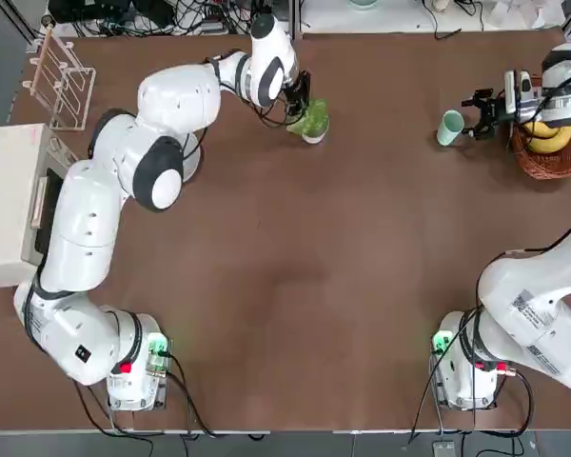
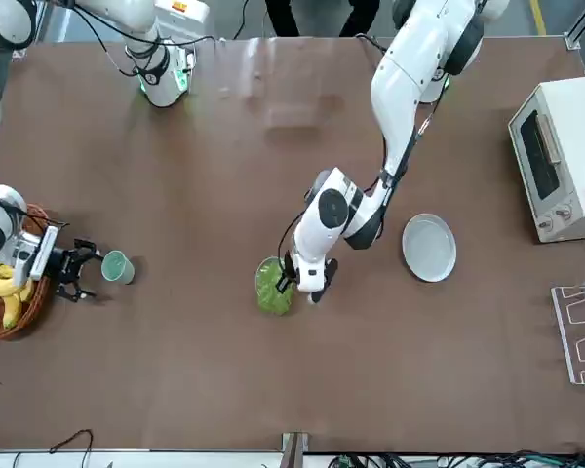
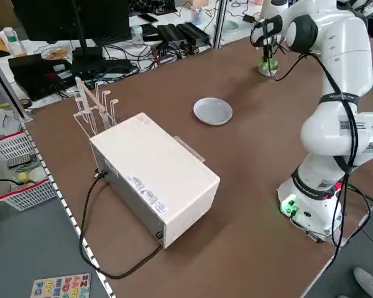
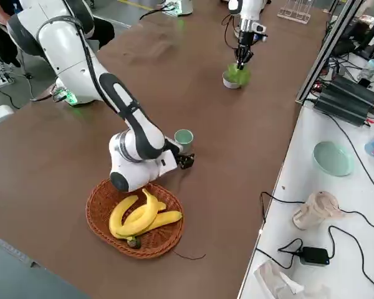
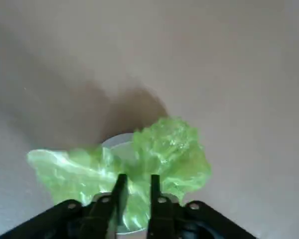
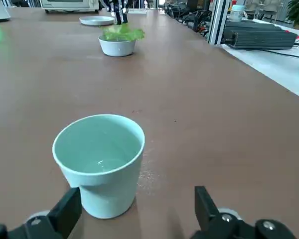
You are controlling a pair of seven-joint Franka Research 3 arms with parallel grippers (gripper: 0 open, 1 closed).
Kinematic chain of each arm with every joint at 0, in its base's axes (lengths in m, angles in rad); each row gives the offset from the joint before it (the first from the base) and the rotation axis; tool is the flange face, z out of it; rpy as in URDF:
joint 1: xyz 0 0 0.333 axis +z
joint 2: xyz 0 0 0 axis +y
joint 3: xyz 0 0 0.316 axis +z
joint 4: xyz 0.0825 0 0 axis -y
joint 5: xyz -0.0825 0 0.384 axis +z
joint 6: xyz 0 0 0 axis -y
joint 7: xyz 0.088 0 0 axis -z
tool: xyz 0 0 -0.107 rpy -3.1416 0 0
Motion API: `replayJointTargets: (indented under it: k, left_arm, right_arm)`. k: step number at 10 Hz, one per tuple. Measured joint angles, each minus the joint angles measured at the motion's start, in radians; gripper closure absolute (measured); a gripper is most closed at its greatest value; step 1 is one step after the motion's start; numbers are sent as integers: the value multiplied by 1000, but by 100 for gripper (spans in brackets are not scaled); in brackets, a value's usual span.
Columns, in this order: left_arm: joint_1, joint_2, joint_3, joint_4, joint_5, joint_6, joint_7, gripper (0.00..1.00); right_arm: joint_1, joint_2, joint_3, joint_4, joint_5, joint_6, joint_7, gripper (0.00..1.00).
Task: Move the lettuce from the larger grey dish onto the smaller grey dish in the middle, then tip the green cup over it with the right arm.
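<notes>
Right now the lettuce (image 5: 177, 154) sits in the smaller grey dish (image 6: 117, 49), its leaves spilling over the rim, near twelve o'clock on the table as seen from overhead, with the robot's side at six. Directly over it is the left gripper (image 5: 139, 181), pointing down with its two fingers slightly apart; whether they touch the leaves I cannot tell.

From the small dish, the larger grey dish (image 2: 429, 248) lies toward eight o'clock, bare and flat on the table.

Out at three o'clock from the lettuce, well apart from it, the green cup (image 6: 97, 154) stands upright. The right gripper (image 6: 138, 191) is low beside the cup, on its three o'clock side, fingers spread wide and not clamped on it.

Just beyond the cup, also toward three, a woven basket (image 4: 96, 215) holds bananas (image 4: 143, 215), with part of the right arm above it.

Farther out from the lettuce, a white wire rack (image 1: 71, 81) stands toward ten o'clock, and a white toaster oven (image 3: 155, 180) toward eight, by the table's edge.
</notes>
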Motion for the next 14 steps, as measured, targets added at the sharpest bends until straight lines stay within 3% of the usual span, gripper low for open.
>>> replayJointTargets:
  k: [3, 5, 9, 14]
  left_arm:
    - [0, -2, 3, 14, 0, 0, 1, 22]
    - [4, -35, 5, 35, 0, -74, 1, 0]
    - [72, -222, 13, 47, 50, -328, 28, 0]
    - [276, -465, 12, 42, 52, -799, 269, 0]
  right_arm:
    - [0, 0, 0, -12, -24, -1, -12, 0]
    - [0, 0, 0, -24, -25, -3, -15, 0]
    - [0, 1, 7, -30, -24, 1, -15, 0]
    - [1, 8, 27, -37, -22, 23, -15, 0]
